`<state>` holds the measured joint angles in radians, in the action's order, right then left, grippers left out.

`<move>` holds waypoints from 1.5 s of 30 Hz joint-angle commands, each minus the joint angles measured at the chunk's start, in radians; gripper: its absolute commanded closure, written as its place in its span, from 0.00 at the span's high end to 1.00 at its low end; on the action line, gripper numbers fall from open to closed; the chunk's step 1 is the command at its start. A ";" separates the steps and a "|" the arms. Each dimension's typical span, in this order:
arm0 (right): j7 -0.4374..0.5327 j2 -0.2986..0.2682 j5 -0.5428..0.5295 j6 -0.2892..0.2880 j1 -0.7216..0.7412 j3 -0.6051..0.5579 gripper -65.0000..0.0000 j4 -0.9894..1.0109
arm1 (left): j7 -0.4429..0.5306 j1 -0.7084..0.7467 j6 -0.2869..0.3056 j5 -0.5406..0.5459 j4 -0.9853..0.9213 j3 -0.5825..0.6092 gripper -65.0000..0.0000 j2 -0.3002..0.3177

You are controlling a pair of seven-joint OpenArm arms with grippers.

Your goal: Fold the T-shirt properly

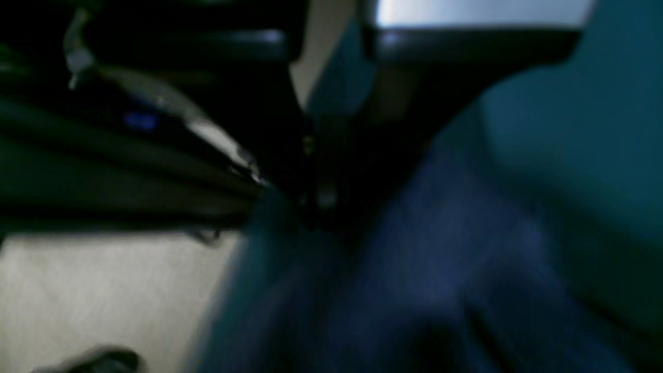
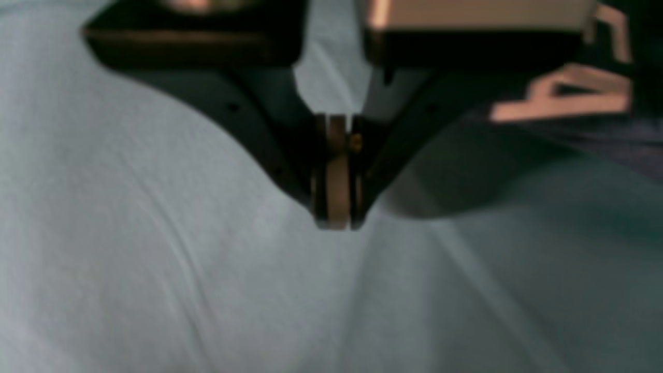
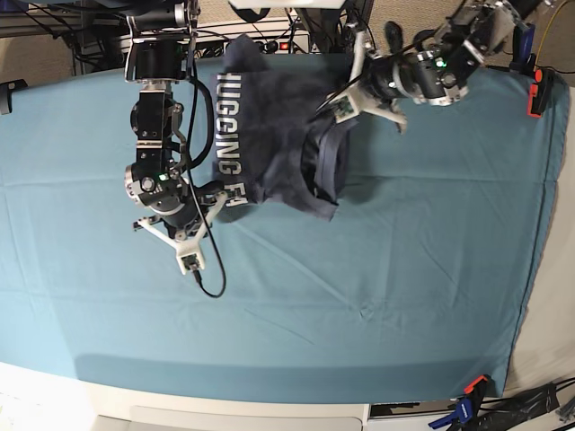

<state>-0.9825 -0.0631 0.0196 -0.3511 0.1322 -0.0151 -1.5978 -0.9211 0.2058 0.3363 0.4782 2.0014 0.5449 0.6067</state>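
The slate-blue T-shirt lies at the back middle of the teal tablecloth, its white lettering running down its left side and its right part doubled over in a thick fold. My left gripper is at the shirt's upper right edge, shut and empty in the air above the T-shirt; in the blurred left wrist view, blue fabric lies well below the closed tips. My right gripper is by the shirt's lower left corner. It is shut, its tips above bare tablecloth, the lettered shirt edge just beyond.
A red clamp grips the cloth at the right edge and an orange-and-blue clamp at the front right corner. Cables and equipment crowd the back edge. A black cable loops below my right wrist. Pale floor shows past the table.
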 commanded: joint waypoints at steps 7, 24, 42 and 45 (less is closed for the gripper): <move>0.023 -0.003 -0.004 0.003 0.017 0.001 0.00 -0.016 | 0.006 0.025 0.032 0.037 0.014 0.002 0.00 0.017; 0.021 -0.003 -0.005 0.003 0.017 0.001 0.00 -0.016 | 0.043 -0.027 0.031 -0.018 0.015 0.002 0.00 -0.117; -0.071 -0.077 -0.088 -0.078 -0.005 0.001 0.00 -0.016 | 0.106 -0.092 0.028 -0.075 -0.080 0.002 0.00 -0.116; -0.092 -0.098 -0.120 -0.085 -0.005 0.001 0.00 -0.016 | 0.107 -0.093 0.027 -0.107 -0.080 0.002 0.00 -0.116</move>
<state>-1.0878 -0.1524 -0.0963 -0.4366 0.1062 -0.0158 -1.5978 -0.8165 0.1215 0.3702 0.3820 1.9114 0.5507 0.4870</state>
